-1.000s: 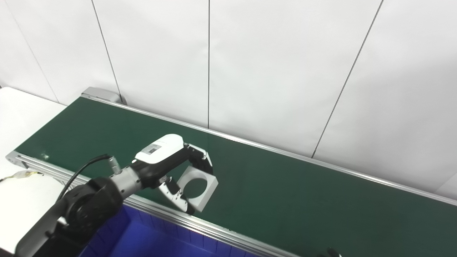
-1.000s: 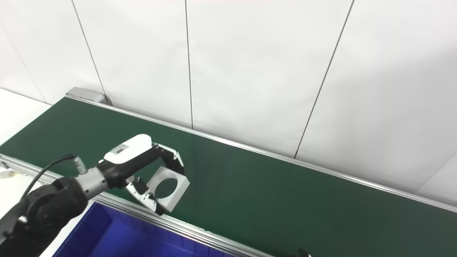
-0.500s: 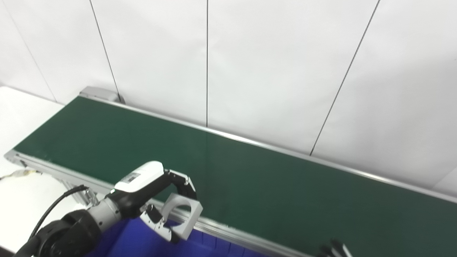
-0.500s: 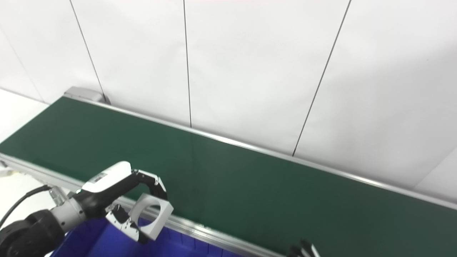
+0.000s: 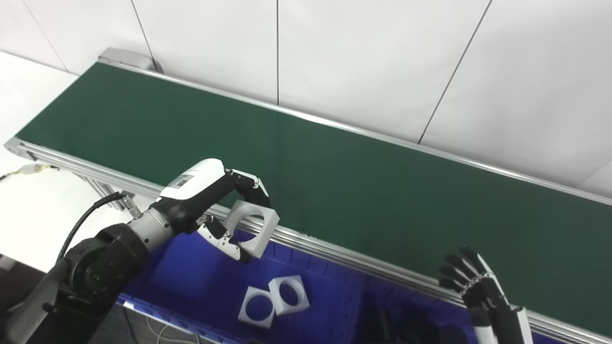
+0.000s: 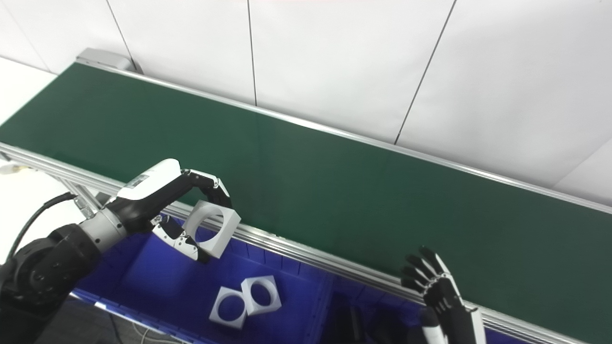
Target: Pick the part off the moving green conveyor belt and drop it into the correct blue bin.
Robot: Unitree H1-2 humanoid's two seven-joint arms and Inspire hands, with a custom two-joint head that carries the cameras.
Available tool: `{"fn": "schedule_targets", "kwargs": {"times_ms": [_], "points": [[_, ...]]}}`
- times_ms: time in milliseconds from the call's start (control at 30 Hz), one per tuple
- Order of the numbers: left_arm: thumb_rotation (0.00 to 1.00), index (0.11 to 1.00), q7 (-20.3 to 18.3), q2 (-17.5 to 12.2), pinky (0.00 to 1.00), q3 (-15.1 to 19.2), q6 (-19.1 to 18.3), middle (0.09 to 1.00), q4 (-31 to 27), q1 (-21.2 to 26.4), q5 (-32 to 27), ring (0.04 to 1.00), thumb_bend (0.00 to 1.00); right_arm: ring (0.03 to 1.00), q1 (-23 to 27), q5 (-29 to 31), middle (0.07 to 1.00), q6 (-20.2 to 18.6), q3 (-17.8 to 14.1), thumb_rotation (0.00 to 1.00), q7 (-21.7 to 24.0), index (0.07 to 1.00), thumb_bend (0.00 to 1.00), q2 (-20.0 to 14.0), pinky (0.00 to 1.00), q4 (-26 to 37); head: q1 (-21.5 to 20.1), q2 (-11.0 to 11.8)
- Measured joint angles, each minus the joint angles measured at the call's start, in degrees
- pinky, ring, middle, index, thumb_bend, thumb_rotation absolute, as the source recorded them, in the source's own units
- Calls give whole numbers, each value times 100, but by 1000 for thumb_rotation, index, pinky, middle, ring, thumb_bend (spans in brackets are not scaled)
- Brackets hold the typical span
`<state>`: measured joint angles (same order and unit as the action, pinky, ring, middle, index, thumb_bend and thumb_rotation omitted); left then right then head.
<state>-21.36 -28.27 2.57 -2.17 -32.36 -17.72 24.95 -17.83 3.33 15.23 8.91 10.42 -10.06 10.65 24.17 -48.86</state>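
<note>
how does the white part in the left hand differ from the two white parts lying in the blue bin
The held part is clamped in the left hand, up in the air over the blue bin; the two parts in the bin lie on its floor. The held part is tilted, while the binned pair lie flat, side by side and touching. All three look alike: white square blocks, each with a large round hole.

Part in left hand, seemingly above bin

left hand curled in a grasp, right hand spread
</note>
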Motion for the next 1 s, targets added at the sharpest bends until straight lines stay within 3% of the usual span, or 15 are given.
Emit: {"fn": "schedule_targets", "kwargs": {"times_ms": [233, 500, 633, 1000], "points": [[0, 490, -1, 266, 495, -159, -96, 485, 170, -269, 1, 487, 521, 755, 26, 86, 805, -97, -94, 821, 31, 870, 672, -24, 669, 166, 44, -115], [0, 504, 56, 410, 405, -282, -96, 460, 571, -415, -61, 430, 520, 749, 31, 138, 799, -163, -123, 824, 35, 866, 687, -37, 665, 234, 36, -238], [0, 506, 123, 452, 406, -384, -79, 463, 815, -515, -55, 434, 520, 747, 22, 141, 800, -281, -123, 823, 34, 867, 687, -37, 661, 319, 18, -255], [0, 523, 524, 510, 342, -619, 316, 446, 1766, -655, 135, 391, 517, 745, 40, 130, 798, -366, -117, 815, 34, 864, 684, -30, 658, 355, -96, -290]]}}
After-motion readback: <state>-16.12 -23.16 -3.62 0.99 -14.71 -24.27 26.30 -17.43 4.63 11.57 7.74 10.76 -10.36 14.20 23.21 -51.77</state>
